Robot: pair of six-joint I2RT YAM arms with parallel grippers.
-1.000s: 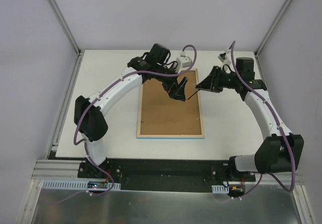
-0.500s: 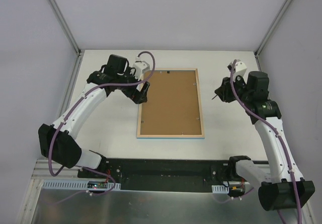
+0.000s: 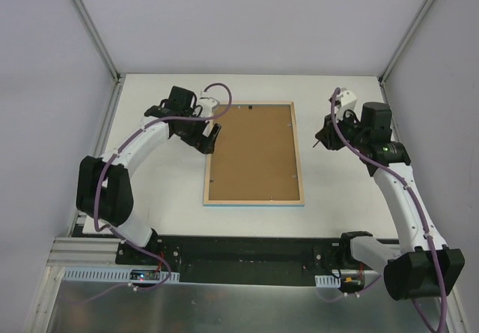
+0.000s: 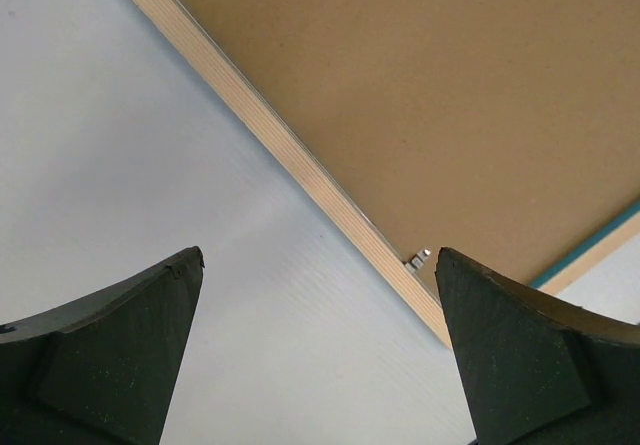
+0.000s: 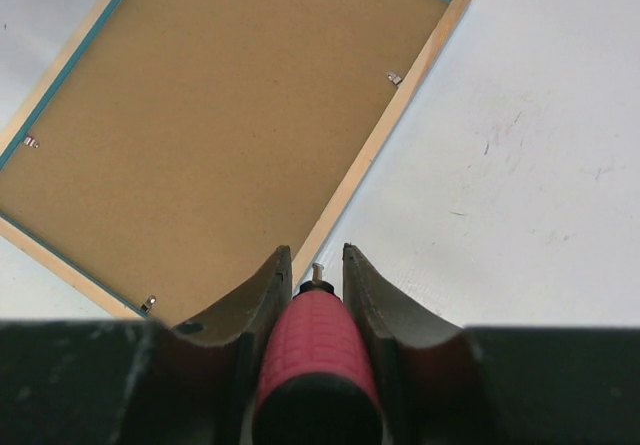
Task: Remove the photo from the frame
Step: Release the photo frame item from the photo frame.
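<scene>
The frame [image 3: 254, 201] lies face down on the white table, pale wood rim up, with a thin light-blue edge showing at its near side. The brown backing board [image 3: 254, 150] fills it. The photo is hidden beneath the board. My left gripper [image 3: 209, 140] is open and empty, low beside the frame's left rim [image 4: 300, 165]. My right gripper [image 3: 323, 140] is shut on a red-handled screwdriver [image 5: 315, 350] and hovers to the right of the frame's right rim [image 5: 385, 135], tip pointing towards it without touching.
Small metal retaining clips sit at the board's edges [image 5: 395, 78] [image 5: 31, 142] [image 5: 149, 303], and one shows by the rim in the left wrist view [image 4: 418, 259]. White walls with metal posts enclose the table at the back and sides.
My left gripper moved off the middle of the board to the frame's left rim. My right gripper drew back from the frame's right edge, still holding the screwdriver.
</scene>
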